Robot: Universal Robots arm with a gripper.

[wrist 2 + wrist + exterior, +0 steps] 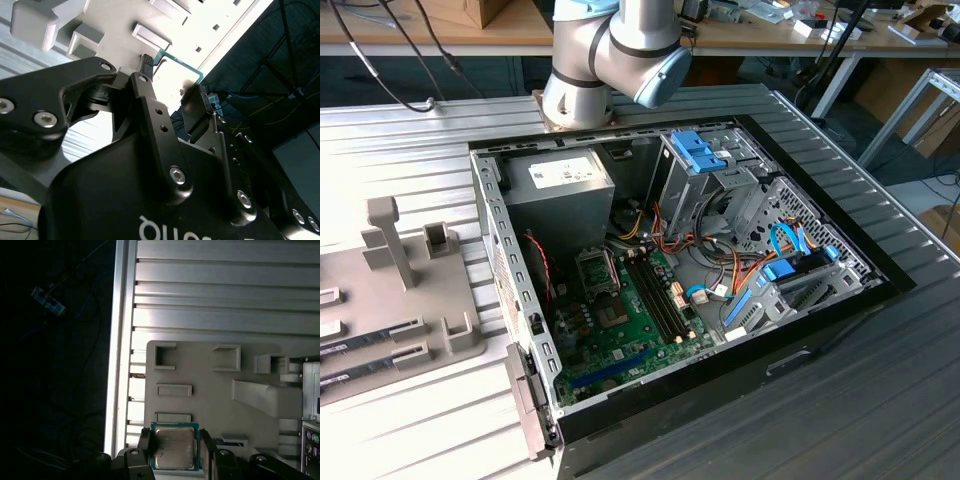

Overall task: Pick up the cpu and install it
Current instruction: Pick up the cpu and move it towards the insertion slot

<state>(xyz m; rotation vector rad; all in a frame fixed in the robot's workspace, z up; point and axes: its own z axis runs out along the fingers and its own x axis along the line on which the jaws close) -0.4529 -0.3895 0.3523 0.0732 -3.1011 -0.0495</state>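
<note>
Gripper [175,439] clamped on cpu [174,449] by opposite edges, silver lid visible, cpu over grey fixture tray [210,390].

Exterior view: high, angled down across the table [420,140] into the open computer case [510,260], w/ holder plate [360,275] at the exterior view's left. First wrist view: straight down on that plate, by the table's edge. Second wrist view: v. close along the gripper [172,77]. Both wrist views share the plate & the pinched cpu [174,447].
</note>
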